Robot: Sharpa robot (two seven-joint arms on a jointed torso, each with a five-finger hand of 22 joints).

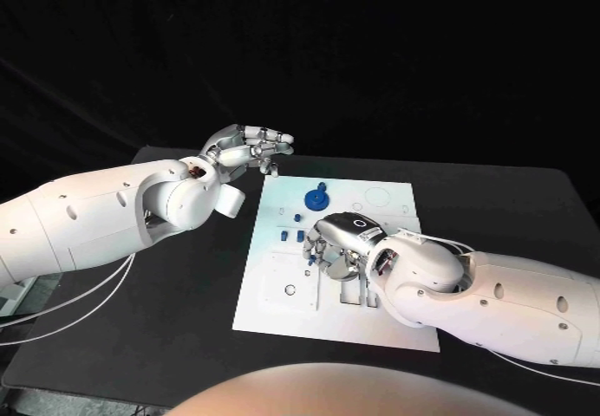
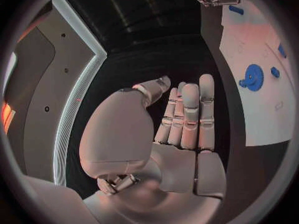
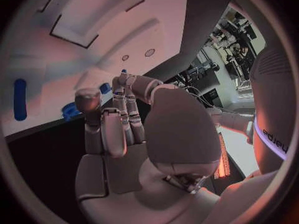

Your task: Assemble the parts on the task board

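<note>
The white task board [image 1: 282, 299] lies in the middle of the black table. A blue gear [image 1: 317, 198] [image 2: 252, 77] stands near its far edge, and small blue parts [image 1: 291, 234] lie just in front of it. My right hand [image 1: 337, 247] hovers well above the board's middle. In the right wrist view a small blue part [image 3: 106, 88] shows between thumb and fingers; whether it is pinched is unclear. A long blue peg [image 3: 20, 99] lies on the board beyond. My left hand [image 1: 251, 143] [image 2: 184, 119] hovers off the board's far left corner, fingers straight, holding nothing.
The board carries empty holes and slots, with a round hole [image 1: 290, 290] near its front left. Bare black table [image 1: 150, 321] extends left of the board and behind it. My right forearm [image 1: 500, 299] crosses the board's right edge.
</note>
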